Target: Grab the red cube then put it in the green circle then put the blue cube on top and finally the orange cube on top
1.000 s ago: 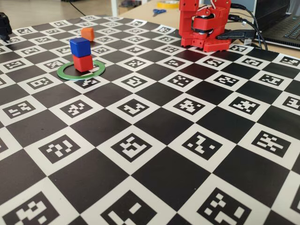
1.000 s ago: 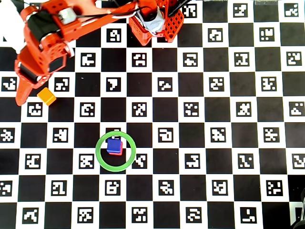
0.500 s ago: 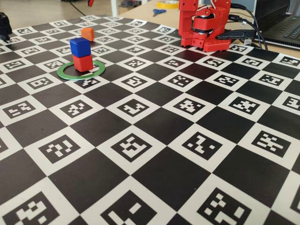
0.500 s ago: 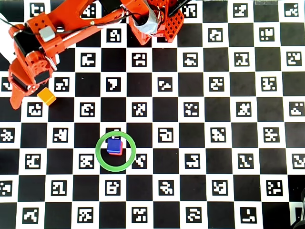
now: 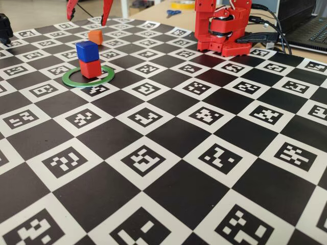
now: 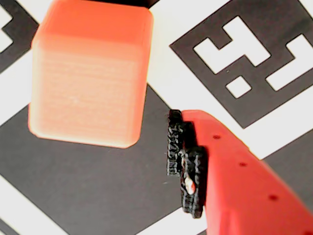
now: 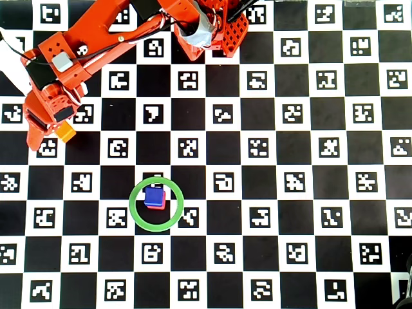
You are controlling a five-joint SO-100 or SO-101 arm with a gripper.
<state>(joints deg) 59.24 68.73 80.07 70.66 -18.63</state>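
Since half a second ago the red two-finger gripper (image 7: 46, 136) has slid over the small bright-orange plastic cube (image 7: 65, 132), which now shows only partly past the arm in the overhead view; in the fixed view its two red fingertips (image 5: 106, 11) have come into the top edge of the picture, spread wide apart above that cube (image 5: 95, 36). The fingers are released and grasp nothing. In the wrist view the orange cube (image 6: 90, 73) sits on the checkered black-and-white marker mat (image 6: 98, 186), with one red finger (image 6: 234, 171) just beside it, apart from it.

There are three cubes, one of each colour, and one ring. The small matte red cube (image 5: 90, 68) stands inside the thin flat green circle (image 5: 71, 79), and the small deep-blue cube (image 5: 87, 51) rests on top of it. The orange cube lies well apart from that stack.
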